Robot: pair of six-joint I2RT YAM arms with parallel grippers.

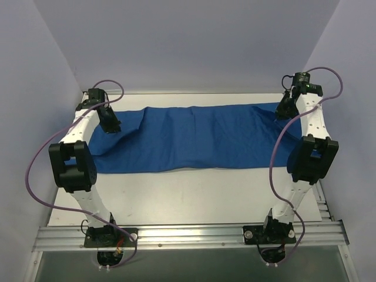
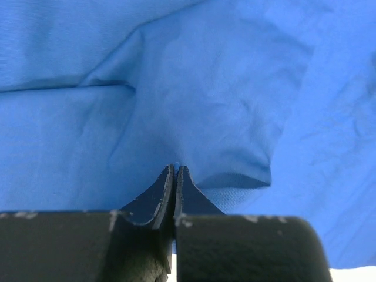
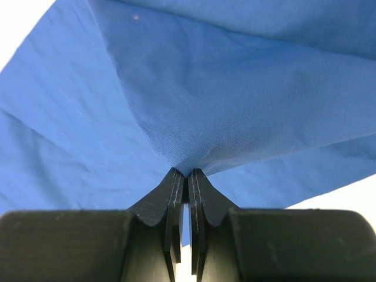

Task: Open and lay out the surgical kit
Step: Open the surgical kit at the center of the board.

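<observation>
From above, the royal-blue cloth wrap [image 1: 194, 138] lies spread in a long band across the far half of the table [image 1: 194, 197], running from 9 o'clock to 3 o'clock. Its near edge is uneven, with a raised fold towards 8 o'clock. The left gripper [image 1: 110, 124] sits on the cloth's corner at about 10 o'clock, and the right gripper [image 1: 286, 108] on the opposite corner at about 2 o'clock.

In the left wrist view, the left gripper [image 2: 176, 170] has its fingers pressed together on a pinch of cloth wrap [image 2: 223, 88], and creases fan away from the pinch towards 12 o'clock.

In the right wrist view, the right gripper [image 3: 187, 173] is likewise clamped on a tuck of cloth wrap [image 3: 235, 88]. The fabric is pulled into a taut cone rising from the tips, with bare table [image 3: 346, 194] showing at 4 o'clock.

The step in hand appears to be spreading the wrap flat. To do it well, the two arms would probably draw apart evenly and low, so that tension takes out the fold at 8 o'clock without tugging a corner free. They would then let go only once the cloth rests on the surface.

As for containers, no steel tray and no instruments show in any view. Whether anything lies beneath the cloth cannot be told, though no clear hard-edged bulge shows.
</observation>
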